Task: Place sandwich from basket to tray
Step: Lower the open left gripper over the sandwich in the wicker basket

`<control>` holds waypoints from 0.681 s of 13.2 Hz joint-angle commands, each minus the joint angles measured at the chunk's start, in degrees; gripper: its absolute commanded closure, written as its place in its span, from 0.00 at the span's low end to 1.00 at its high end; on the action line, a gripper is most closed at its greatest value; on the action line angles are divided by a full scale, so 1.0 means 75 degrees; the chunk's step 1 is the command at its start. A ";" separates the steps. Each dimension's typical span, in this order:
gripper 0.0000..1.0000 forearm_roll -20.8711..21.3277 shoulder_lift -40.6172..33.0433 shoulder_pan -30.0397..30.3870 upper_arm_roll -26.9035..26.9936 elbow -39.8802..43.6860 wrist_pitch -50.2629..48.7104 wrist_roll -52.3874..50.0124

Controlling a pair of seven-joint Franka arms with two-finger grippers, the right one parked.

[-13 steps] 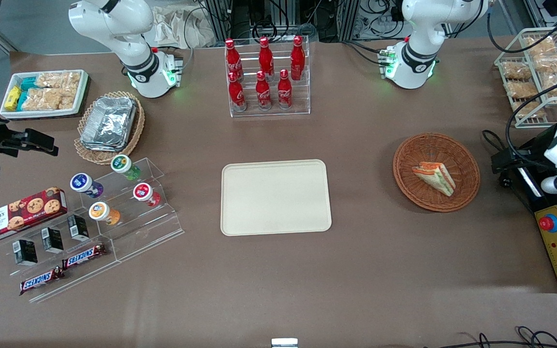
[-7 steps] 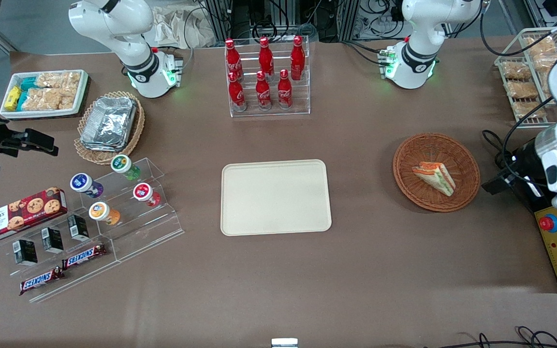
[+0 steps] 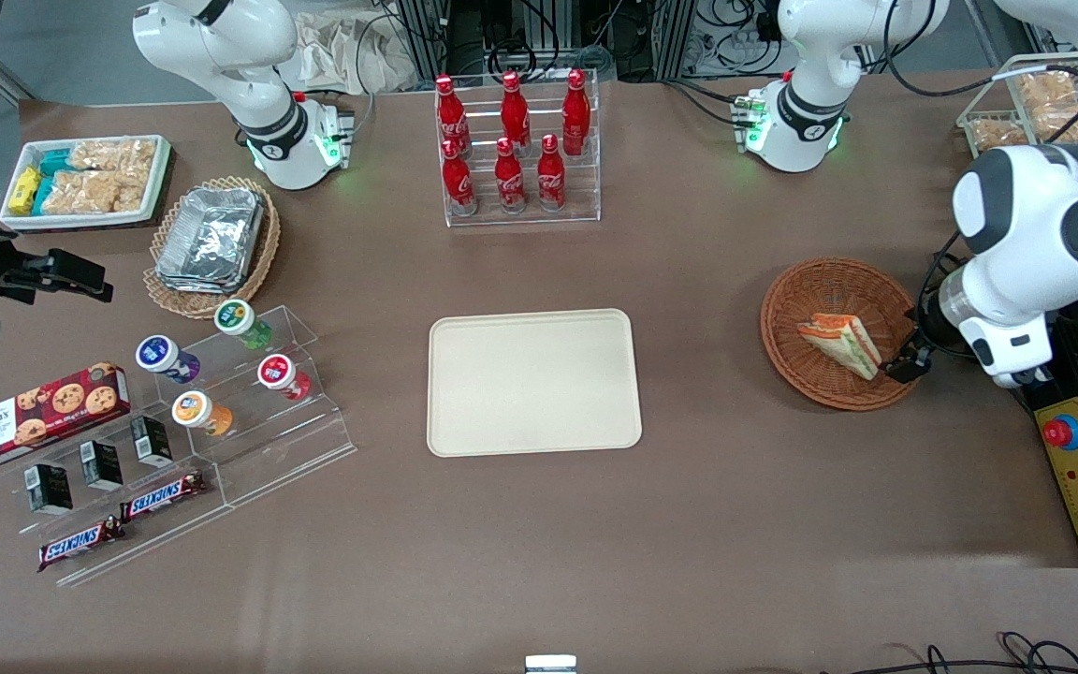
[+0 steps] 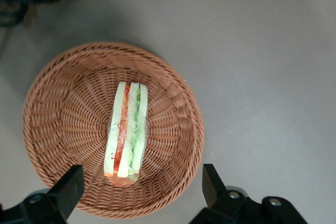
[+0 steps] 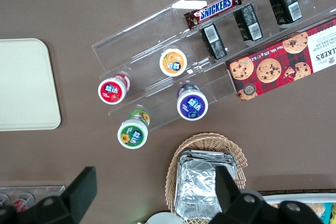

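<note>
The arm is hanging over the basket, getting ready to pick up the sandwich.

The jaws are spread wide and are holding nothing and touching nothing. The sandwich is lying in the middle of the round brown basket, well below the jaws and a bit ahead of them. It is resting on its side, with the bread slices and filling showing on top. If the jaws are coming down too near the basket's rim, one finger may bump the wicker and push the basket along the desk. If they are squeezing too hard, the soft bread may squash. The cream tray is sitting well apart from the jaws, toward the parked arm's end.
</note>
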 commanded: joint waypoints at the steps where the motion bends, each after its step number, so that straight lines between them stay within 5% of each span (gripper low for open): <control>1: 0.00 0.0027 -0.0183 -0.0061 -0.0028 -0.0465 0.0352 -0.0711; 9: 0.00 0.0015 0.0041 -0.0131 -0.0215 -0.1144 0.0961 -0.0699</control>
